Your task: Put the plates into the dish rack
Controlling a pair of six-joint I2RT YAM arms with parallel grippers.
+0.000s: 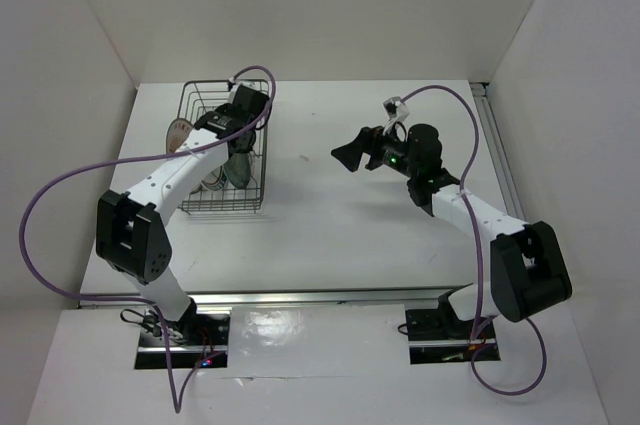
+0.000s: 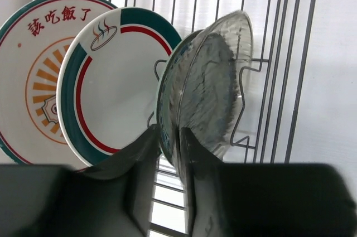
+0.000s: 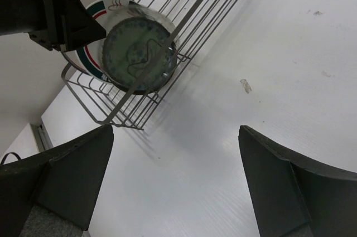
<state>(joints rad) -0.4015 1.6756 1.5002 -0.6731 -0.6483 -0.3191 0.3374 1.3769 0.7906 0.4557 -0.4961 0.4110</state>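
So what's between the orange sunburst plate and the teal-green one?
The red-and-teal rimmed plate, on edge in the dish rack. Left wrist view shows it.

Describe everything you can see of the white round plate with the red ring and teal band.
The white round plate with the red ring and teal band looks like glossy ceramic, with a steaming-bowl emblem near its top rim. It stands on edge in the dark wire dish rack, between the orange sunburst plate and the teal-green patterned plate. Whether it touches them is unclear.
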